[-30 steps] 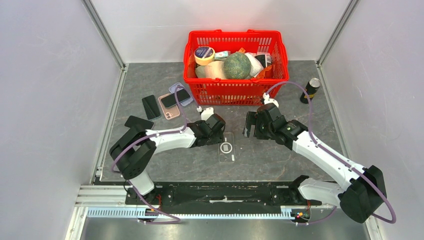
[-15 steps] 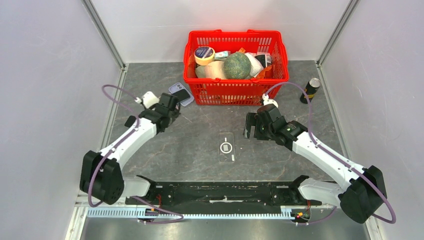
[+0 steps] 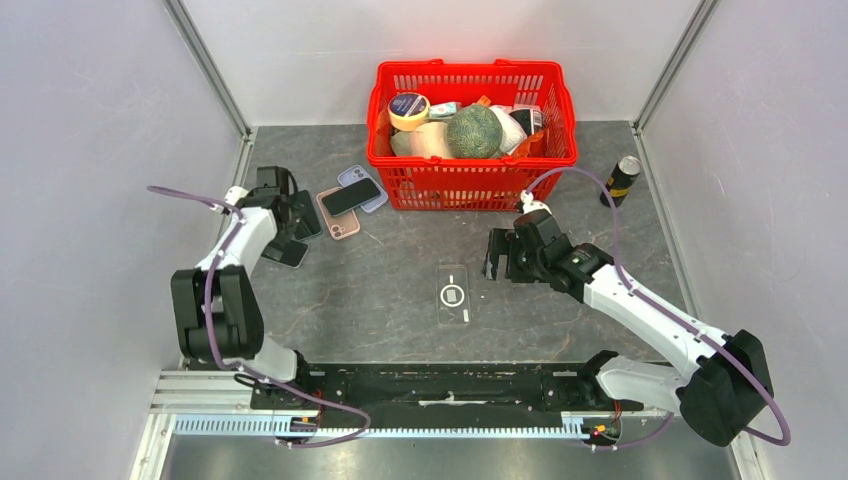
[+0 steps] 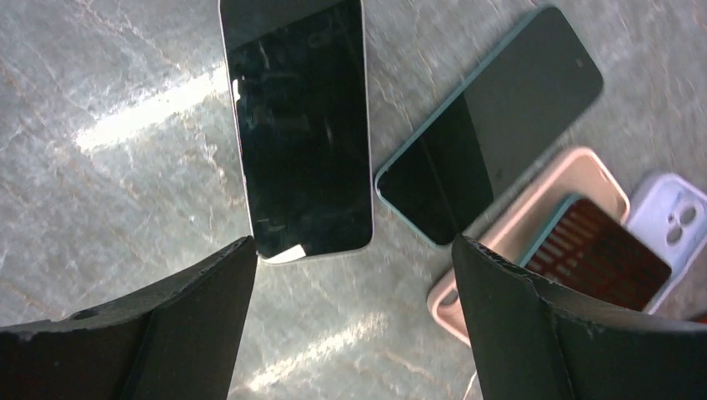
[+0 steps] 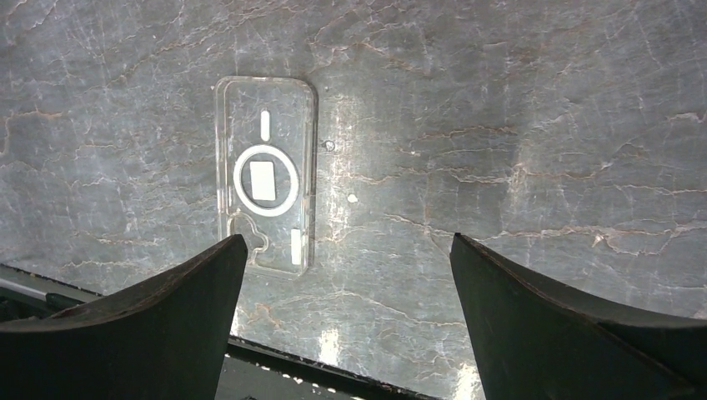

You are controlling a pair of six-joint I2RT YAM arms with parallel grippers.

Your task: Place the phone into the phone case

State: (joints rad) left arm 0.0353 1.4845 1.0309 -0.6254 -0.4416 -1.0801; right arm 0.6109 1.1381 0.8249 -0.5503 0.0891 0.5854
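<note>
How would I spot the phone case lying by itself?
Find the red plastic basket at the back of the grey marbled table. Straight in front of it, mid-table, lies the clear plastic phone case. Unlike the pink rounded case at left, it is see-through, empty, marked with a white ring.

We see two arms, the left arm and the right arm, each built of white links between bulky black joint housings. A thin purple cable runs along each, and our wrist views show matte black, wedge-shaped fingers.
</note>
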